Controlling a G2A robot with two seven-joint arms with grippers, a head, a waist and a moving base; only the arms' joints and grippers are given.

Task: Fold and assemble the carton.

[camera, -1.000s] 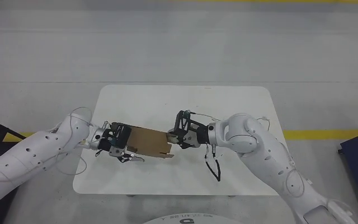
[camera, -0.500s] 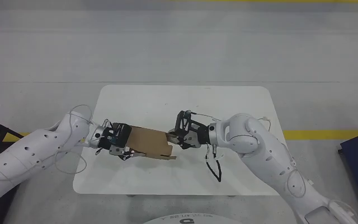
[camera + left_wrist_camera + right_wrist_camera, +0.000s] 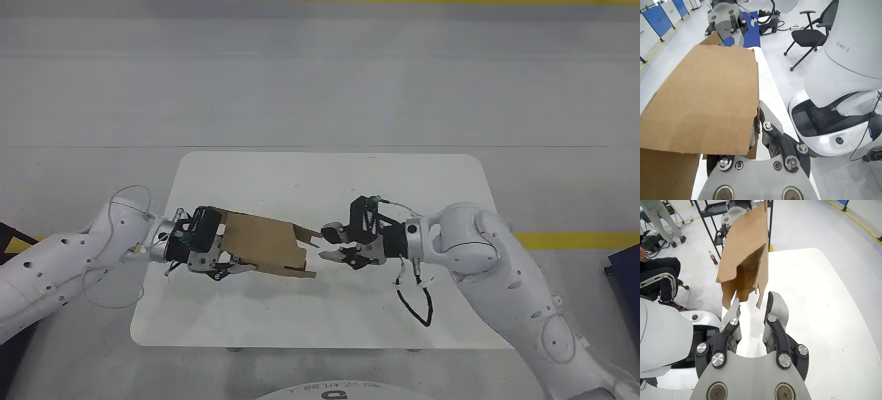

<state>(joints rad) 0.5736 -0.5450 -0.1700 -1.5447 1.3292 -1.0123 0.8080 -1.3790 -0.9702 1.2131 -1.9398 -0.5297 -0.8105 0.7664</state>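
The carton (image 3: 262, 243) is matt brown cardboard, smooth on its faces, rough and fibrous along its torn edges. My right gripper (image 3: 753, 298) has 2 brushed-metal fingers (image 3: 780, 309), 1 lined with a black ribbed rubber pad (image 3: 767, 306), on glossy black plastic links (image 3: 780, 336) with shiny metal screws (image 3: 784, 360). The table (image 3: 400, 190) is smooth, faintly glossy white.

The white right arm (image 3: 480, 245) carries a black cable (image 3: 400, 286); its silver gripper (image 3: 753, 297) shows screws.
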